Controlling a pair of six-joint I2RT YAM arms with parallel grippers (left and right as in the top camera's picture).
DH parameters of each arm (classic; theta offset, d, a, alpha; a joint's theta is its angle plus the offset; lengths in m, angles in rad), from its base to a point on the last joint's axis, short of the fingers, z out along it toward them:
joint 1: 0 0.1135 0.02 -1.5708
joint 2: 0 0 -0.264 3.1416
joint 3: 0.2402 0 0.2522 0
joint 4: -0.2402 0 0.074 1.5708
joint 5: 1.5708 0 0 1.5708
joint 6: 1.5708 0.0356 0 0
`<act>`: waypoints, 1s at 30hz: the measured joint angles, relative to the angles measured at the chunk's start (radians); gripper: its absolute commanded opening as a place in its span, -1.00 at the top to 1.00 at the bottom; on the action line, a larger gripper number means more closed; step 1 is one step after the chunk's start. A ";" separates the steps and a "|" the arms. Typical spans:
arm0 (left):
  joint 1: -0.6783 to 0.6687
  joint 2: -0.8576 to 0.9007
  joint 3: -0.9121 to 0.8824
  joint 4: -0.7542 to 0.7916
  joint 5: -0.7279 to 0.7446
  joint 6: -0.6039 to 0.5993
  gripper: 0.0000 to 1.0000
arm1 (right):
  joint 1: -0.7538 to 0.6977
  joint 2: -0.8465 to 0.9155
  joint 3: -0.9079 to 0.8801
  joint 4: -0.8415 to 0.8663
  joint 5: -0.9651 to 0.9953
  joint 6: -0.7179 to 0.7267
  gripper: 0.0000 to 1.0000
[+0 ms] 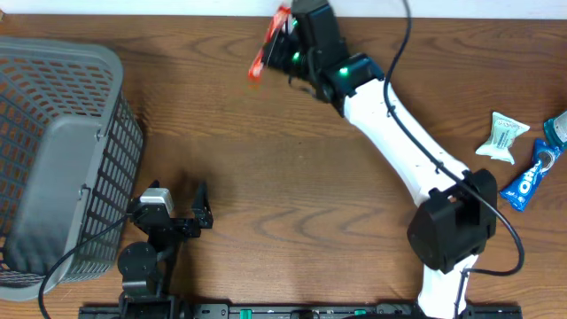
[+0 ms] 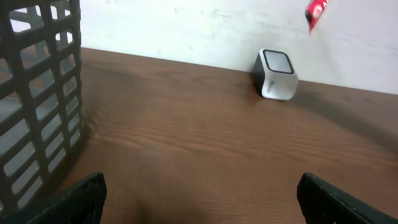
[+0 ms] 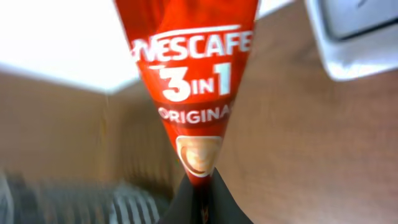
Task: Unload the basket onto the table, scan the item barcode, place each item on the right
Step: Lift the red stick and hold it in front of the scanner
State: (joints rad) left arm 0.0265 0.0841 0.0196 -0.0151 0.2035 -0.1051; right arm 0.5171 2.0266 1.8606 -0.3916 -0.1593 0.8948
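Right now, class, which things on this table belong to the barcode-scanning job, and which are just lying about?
Job in hand:
Nescafe sachet
right gripper, holding it
white scanner

Lying about:
grey basket
white-green packet
blue Oreo packet

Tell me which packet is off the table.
The red Nescafe sachet: the right gripper pinches it in the air. The white packet and the blue Oreo pack lie on the table.

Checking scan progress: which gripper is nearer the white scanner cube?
Right. The right gripper, holding the red sachet, is just beside the scanner; the left gripper sits far across the table, open.
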 measured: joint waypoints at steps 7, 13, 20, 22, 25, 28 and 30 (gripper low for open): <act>0.000 0.000 0.000 0.000 0.000 0.000 -0.96 | -0.071 0.183 0.008 0.259 0.053 0.209 0.97; 0.000 0.000 0.000 0.000 0.000 0.000 -0.96 | -0.096 0.371 0.096 0.314 0.073 0.290 0.97; 0.000 0.000 0.000 0.000 0.000 0.000 -0.96 | -0.092 0.502 0.352 0.262 0.092 0.344 0.97; 0.000 0.000 0.000 0.000 0.000 0.000 -0.96 | -0.092 0.518 0.401 0.209 0.104 0.357 0.97; 0.000 0.000 0.000 0.000 0.000 0.000 -0.96 | -0.092 0.523 0.420 0.142 0.132 0.371 0.97; 0.000 0.000 0.000 0.000 0.000 0.000 -0.96 | -0.092 0.535 0.425 0.110 0.150 0.377 0.97; 0.000 0.000 0.000 0.000 0.000 0.000 -0.96 | -0.092 0.543 0.428 0.079 0.154 0.386 0.97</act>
State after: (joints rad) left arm 0.0265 0.0841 0.0196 -0.0151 0.2035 -0.1051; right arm 0.4248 2.5694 2.2890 -0.3126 -0.0048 1.2812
